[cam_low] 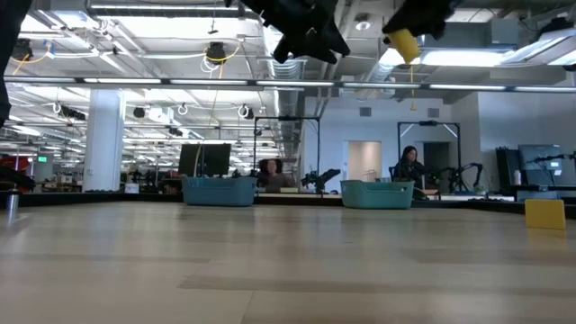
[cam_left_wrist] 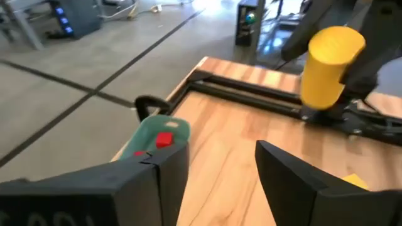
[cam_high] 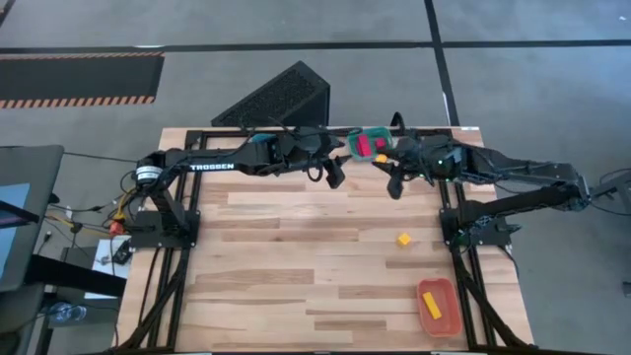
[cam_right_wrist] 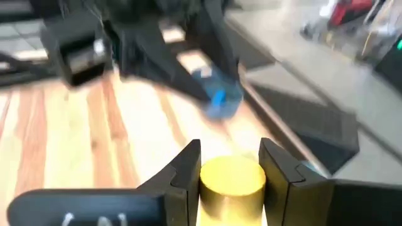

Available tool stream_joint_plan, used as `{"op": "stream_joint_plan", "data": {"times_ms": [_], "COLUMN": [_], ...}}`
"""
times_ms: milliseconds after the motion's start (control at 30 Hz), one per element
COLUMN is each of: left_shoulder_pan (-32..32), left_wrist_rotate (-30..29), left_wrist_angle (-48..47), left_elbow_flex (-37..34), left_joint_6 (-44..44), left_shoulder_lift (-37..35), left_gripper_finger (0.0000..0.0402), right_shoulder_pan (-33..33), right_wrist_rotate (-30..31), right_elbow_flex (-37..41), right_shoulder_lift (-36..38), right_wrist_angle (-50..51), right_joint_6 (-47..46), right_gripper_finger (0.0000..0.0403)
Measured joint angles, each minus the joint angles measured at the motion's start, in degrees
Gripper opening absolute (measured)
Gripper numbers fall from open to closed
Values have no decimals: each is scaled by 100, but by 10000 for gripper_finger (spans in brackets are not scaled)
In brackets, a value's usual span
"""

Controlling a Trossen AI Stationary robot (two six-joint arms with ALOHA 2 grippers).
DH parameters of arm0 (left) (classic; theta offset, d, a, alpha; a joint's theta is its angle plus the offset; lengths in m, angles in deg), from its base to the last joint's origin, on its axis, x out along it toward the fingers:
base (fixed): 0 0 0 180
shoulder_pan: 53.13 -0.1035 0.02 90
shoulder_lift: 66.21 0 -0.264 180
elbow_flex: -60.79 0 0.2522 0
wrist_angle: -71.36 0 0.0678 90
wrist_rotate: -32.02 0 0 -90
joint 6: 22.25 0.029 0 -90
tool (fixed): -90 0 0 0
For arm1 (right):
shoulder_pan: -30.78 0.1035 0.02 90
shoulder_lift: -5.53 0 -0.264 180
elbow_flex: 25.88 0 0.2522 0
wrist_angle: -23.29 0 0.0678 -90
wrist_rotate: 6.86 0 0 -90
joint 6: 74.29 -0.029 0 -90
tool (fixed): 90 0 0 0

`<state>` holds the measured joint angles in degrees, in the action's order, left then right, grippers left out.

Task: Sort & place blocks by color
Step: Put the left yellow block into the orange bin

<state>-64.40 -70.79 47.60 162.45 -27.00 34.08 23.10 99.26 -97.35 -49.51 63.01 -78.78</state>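
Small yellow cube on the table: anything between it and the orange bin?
Nothing. In the high view, only bare wood separates the small yellow cube from the orange rectangular bin.

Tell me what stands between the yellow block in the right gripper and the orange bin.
Only a loose yellow cube. The right gripper holds the yellow block high; the loose cube lies on the table below that path.

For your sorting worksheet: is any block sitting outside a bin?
Yes: one small yellow block lies alone on the bare table, away from the orange bin. The right gripper holds a yellow cylinder aloft.
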Motion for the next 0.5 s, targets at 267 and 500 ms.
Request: {"op": "stream_joint_plan", "data": {"times_ms": [267, 500], "left_shoulder_pan": [-252, -461], "left_wrist_rotate": [139, 901], "left_wrist_angle": [53, 100], "left_elbow_flex": [-4, -167], "left_joint_6": [-500, -968], "left_shoulder_lift": [2, 7], "left_gripper_finger": [216, 213], "right_shoulder_pan": [13, 606], "right_wrist_rotate": [-570, -874], "right_elbow_flex": [637, 1731], "right_shoulder_lift": [605, 1144], "right_wrist_angle": [807, 1570], "right_joint_6": [-1064, -2635], "right_gripper_finger": [119, 119]}}
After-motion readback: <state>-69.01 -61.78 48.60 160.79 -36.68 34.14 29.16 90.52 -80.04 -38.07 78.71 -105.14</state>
